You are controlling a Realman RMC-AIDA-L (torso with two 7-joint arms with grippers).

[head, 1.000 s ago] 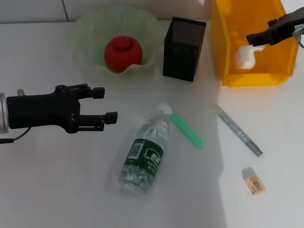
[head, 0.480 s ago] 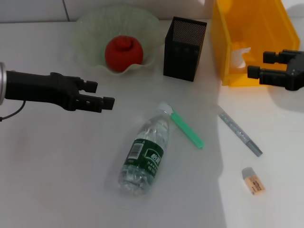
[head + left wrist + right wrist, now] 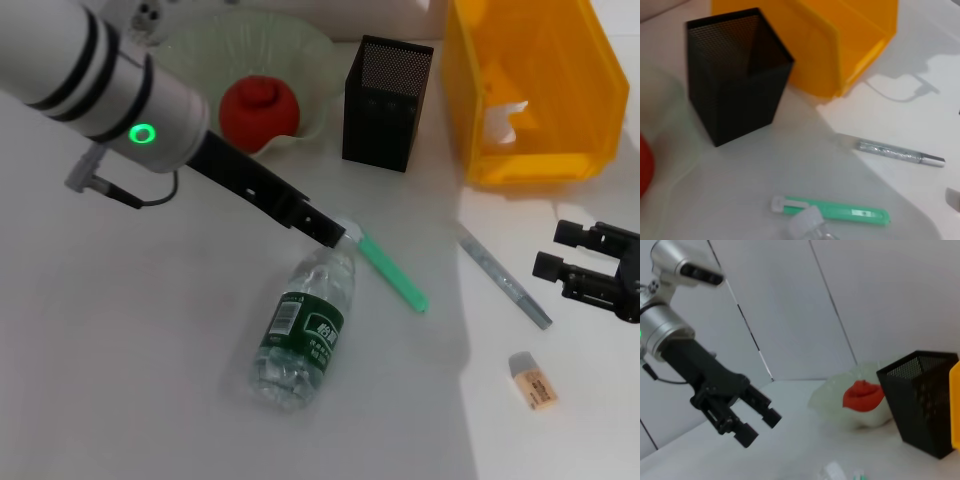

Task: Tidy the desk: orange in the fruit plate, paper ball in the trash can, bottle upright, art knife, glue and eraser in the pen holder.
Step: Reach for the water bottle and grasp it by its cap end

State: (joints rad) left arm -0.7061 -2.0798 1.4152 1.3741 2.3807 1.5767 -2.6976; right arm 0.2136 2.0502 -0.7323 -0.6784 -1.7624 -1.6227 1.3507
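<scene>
1. Left gripper (image 3: 325, 228) hangs at the cap end of the bottle (image 3: 305, 330), fingers spread with nothing between them.
2. The bottle lies flat mid-desk, cap toward the pen holder (image 3: 386, 103), base toward the robot.
3. Left arm reaches diagonally down; right gripper (image 3: 550, 252), also parted and empty, waits above the eraser (image 3: 532, 380).

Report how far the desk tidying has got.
Done: the orange sits in the fruit plate, and the paper ball lies in the trash can.
In hand: the open left gripper is at the cap of the bottle, which lies on its side.
Left: the green knife, the silver stick and the eraser lie outside the pen holder. The right gripper hovers open nearby.
</scene>
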